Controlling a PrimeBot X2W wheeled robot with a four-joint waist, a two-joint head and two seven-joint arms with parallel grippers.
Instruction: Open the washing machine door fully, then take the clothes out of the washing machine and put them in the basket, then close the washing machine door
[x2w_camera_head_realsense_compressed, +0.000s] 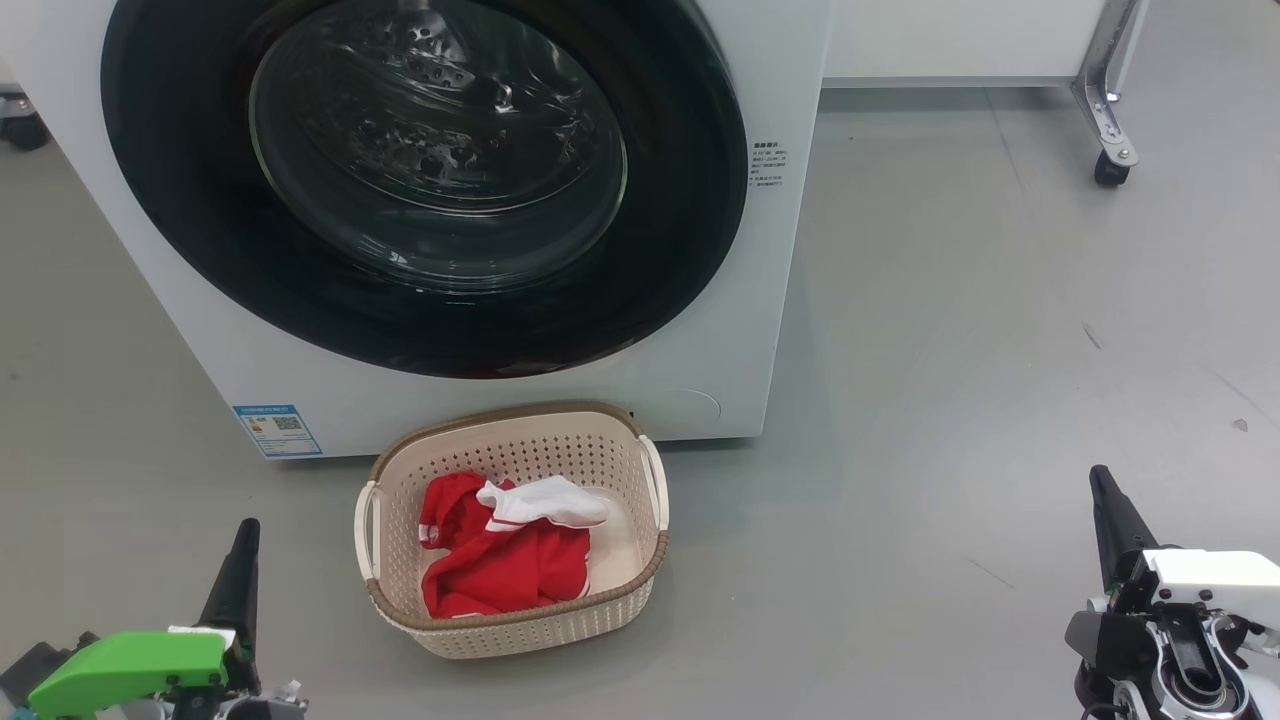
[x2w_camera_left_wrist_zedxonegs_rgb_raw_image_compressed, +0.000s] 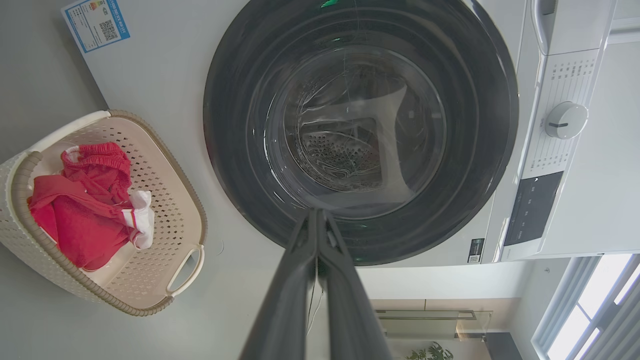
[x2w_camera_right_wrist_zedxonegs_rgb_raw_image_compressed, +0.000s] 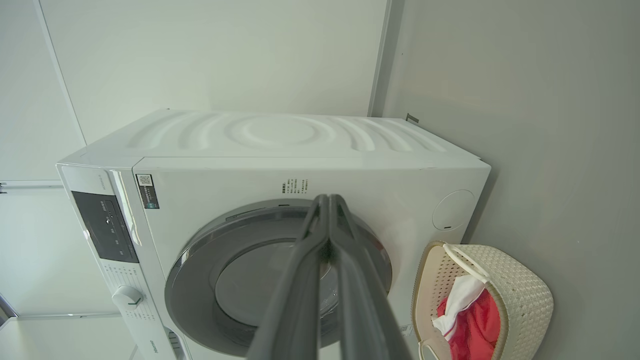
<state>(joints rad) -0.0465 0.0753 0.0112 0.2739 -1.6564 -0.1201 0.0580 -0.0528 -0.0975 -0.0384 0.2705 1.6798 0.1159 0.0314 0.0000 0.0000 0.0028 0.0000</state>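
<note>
The washing machine (x2w_camera_head_realsense_compressed: 700, 300) stands straight ahead, and its round black-rimmed door (x2w_camera_head_realsense_compressed: 430, 170) lies flat against the front, shut. Through the glass the steel drum (x2w_camera_left_wrist_zedxonegs_rgb_raw_image_compressed: 345, 145) shows. On the floor before it sits the cream basket (x2w_camera_head_realsense_compressed: 515, 620) holding red clothes (x2w_camera_head_realsense_compressed: 500, 565) and a white cloth piece (x2w_camera_head_realsense_compressed: 550, 502). My left gripper (x2w_camera_head_realsense_compressed: 245, 530) is low at the left, shut and holding nothing. Shut and bare as well, my right gripper (x2w_camera_head_realsense_compressed: 1100, 478) is low at the right. Both hang well back from the machine; the basket (x2w_camera_left_wrist_zedxonegs_rgb_raw_image_compressed: 125, 295) and door (x2w_camera_right_wrist_zedxonegs_rgb_raw_image_compressed: 200, 280) also show from the wrists.
Grey floor (x2w_camera_head_realsense_compressed: 950, 400) spreads to the right of the machine. A metal leg with a caster (x2w_camera_head_realsense_compressed: 1110, 165) stands at the far right. A blue label (x2w_camera_head_realsense_compressed: 277, 430) marks the machine's lower left front. The control panel with a dial (x2w_camera_left_wrist_zedxonegs_rgb_raw_image_compressed: 565, 120) runs along the machine's top.
</note>
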